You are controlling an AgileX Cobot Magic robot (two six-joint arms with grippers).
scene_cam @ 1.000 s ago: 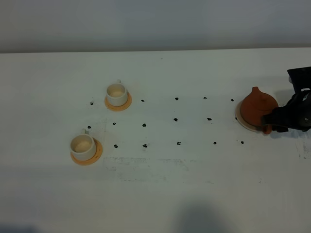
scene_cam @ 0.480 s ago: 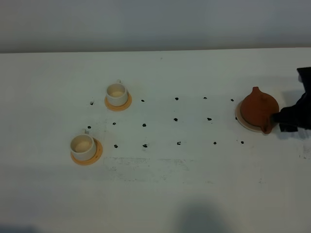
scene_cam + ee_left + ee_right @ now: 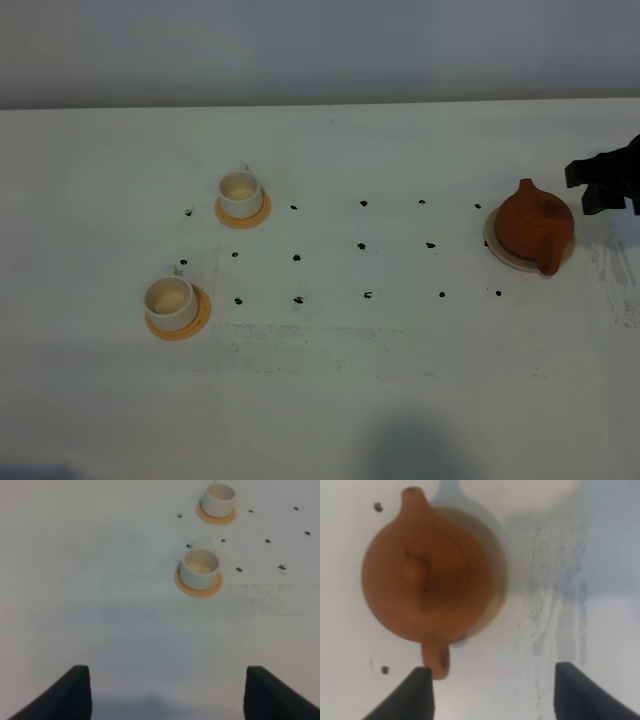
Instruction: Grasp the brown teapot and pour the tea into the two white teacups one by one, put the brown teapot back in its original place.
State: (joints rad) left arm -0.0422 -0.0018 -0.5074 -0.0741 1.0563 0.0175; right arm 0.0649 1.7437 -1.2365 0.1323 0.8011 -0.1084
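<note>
The brown teapot (image 3: 533,232) stands on its pale round coaster (image 3: 495,250) at the right of the white table. My right gripper (image 3: 588,190) hovers just right of and behind it, open and empty. In the right wrist view the teapot (image 3: 427,587) lies ahead of the open right gripper (image 3: 492,695), and the pot's short stub nearly reaches one fingertip (image 3: 420,692). The two white teacups (image 3: 240,193) (image 3: 170,300) sit on orange saucers at the left. My left gripper (image 3: 170,695) is open and empty, well short of the nearer teacup (image 3: 200,567) and the farther one (image 3: 218,495).
Small black marks (image 3: 362,246) dot the table between the cups and the teapot. Grey scuffs (image 3: 610,270) streak the surface to the right of the teapot. The table's far edge (image 3: 320,103) meets a grey wall.
My right gripper has let go of the teapot's near right side and drawn back toward the far right. The teapot stays on its coaster. The cups have not moved.
</note>
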